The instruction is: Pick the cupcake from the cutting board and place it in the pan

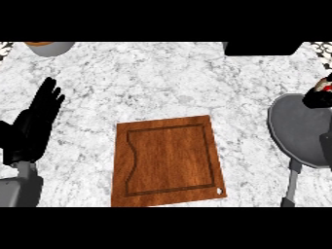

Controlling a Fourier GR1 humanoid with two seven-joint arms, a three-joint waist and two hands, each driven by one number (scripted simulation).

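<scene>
While right hand grips cupcake over pan | left hand open, resting

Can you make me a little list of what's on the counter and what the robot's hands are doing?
cutting board: brown wood, middle of the counter, nothing on it
pan: grey, right of the board, handle toward the near edge
cupcake: only a bit shows, inside the right hand
right hand: curled round the cupcake, over the pan's far rim
left hand: open, fingers up, resting at the left
bowl: far left corner, partly cut off
</scene>
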